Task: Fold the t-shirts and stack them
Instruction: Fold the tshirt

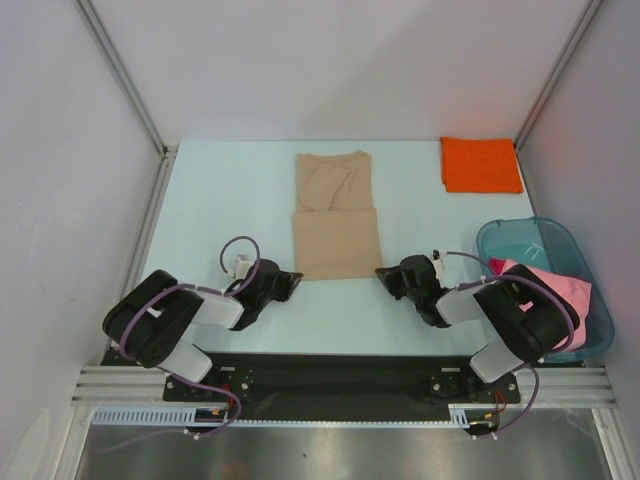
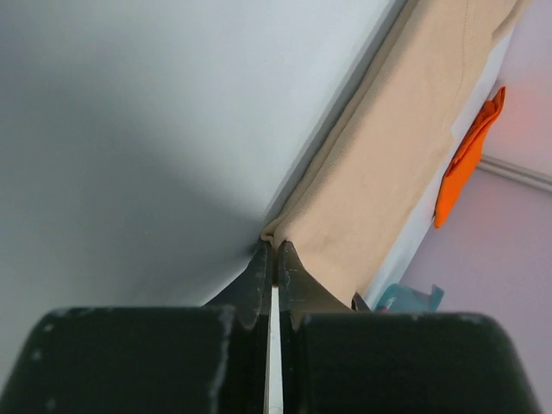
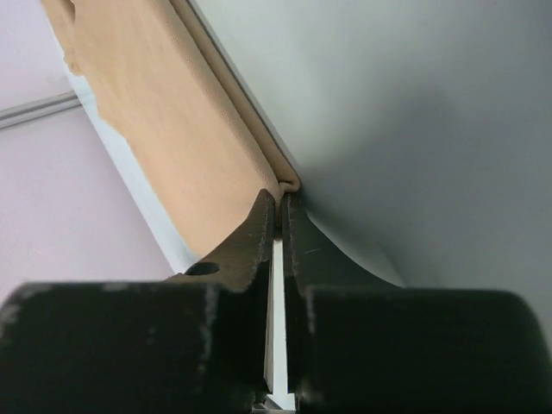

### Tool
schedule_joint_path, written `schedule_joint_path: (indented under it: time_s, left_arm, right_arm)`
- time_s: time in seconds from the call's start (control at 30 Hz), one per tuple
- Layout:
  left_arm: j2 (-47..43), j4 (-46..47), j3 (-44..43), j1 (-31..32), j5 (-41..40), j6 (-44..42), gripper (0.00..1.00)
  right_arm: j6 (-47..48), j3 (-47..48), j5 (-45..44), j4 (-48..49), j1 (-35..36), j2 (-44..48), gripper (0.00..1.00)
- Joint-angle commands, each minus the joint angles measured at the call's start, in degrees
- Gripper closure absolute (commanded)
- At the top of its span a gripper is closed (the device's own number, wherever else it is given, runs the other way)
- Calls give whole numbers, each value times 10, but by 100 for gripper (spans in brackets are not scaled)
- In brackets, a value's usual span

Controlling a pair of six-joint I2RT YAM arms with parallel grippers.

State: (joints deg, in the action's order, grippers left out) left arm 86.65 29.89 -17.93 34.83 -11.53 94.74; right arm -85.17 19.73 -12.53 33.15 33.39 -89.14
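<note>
A tan t-shirt (image 1: 337, 220) lies partly folded in the middle of the table, its lower half doubled over. My left gripper (image 1: 296, 279) is shut on its near left corner (image 2: 274, 233). At the near right corner (image 3: 289, 184) my right gripper (image 1: 381, 272) is shut on the cloth too. A folded orange t-shirt (image 1: 480, 164) lies at the back right, also seen as an orange t-shirt (image 2: 466, 155) in the left wrist view. A pink t-shirt (image 1: 558, 282) is bunched in the teal tub.
The translucent teal tub (image 1: 520, 236) stands at the table's right edge, close to the right arm. White walls with metal posts enclose the table on the left, back and right.
</note>
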Motion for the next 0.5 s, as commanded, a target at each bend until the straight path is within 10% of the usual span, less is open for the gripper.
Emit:
schedule_joint_path:
  time_s: [0.0,0.47]
  left_arm:
    - [6,-36,-4,-7,20,-80,100]
    - [-235,-242,17,47,46,-188,99]
  right_arm:
    - [42,-21,1,-88,-2,9,100]
    - [53,-82,-51,-410,98,371,100]
